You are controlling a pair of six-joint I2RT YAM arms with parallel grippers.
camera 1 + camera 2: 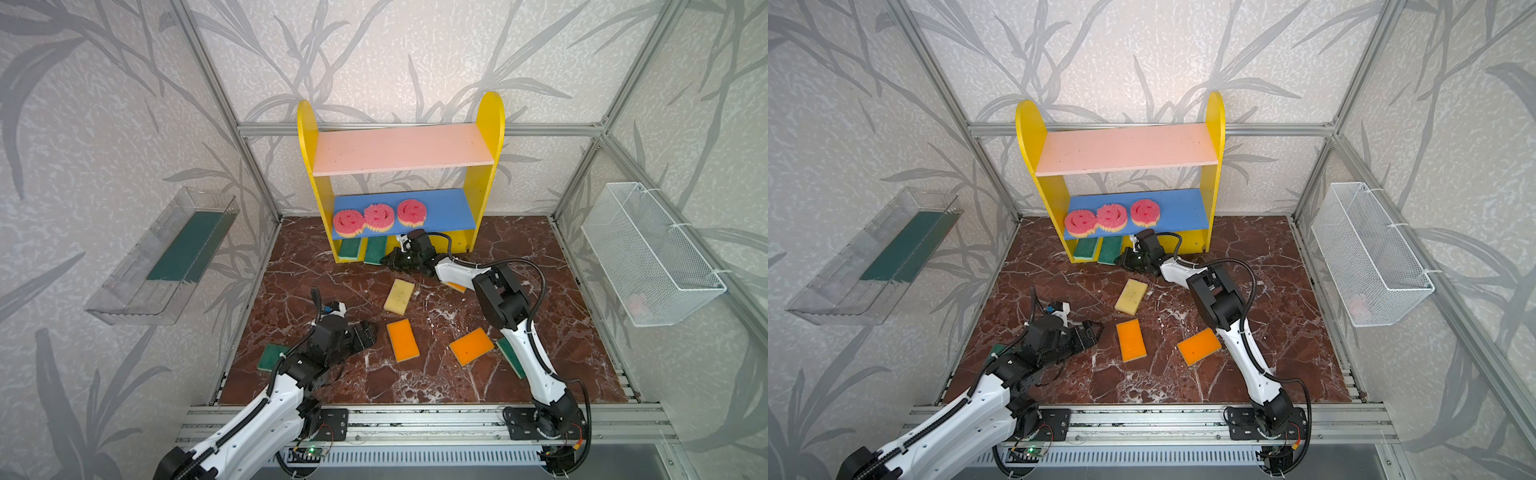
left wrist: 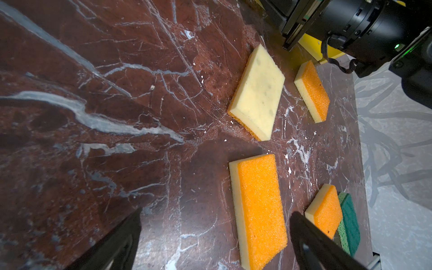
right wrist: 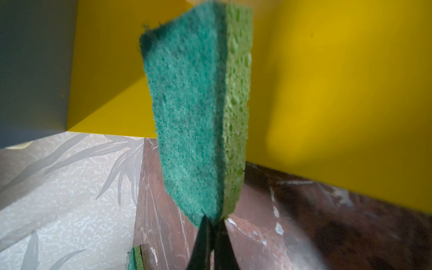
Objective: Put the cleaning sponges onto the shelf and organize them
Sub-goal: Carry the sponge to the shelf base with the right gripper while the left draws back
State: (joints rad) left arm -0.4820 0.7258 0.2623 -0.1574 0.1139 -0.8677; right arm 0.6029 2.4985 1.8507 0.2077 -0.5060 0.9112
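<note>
The right hand (image 3: 211,222) pinches a green sponge (image 3: 194,117) by the shelf (image 1: 484,174). The left hand (image 1: 368,332) is wide open over the desk (image 1: 561,324).

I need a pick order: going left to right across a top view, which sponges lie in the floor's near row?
Green-topped rectangular foam sponge beside the left arm → orange-topped rectangular foam sponge → second orange-topped rectangular sponge, lying diagonal → green-topped rectangular sponge partly under the right arm.

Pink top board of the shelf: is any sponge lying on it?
No, the pink top board shows nothing on it; the three round pink sponges sit on the blue board below.
</note>
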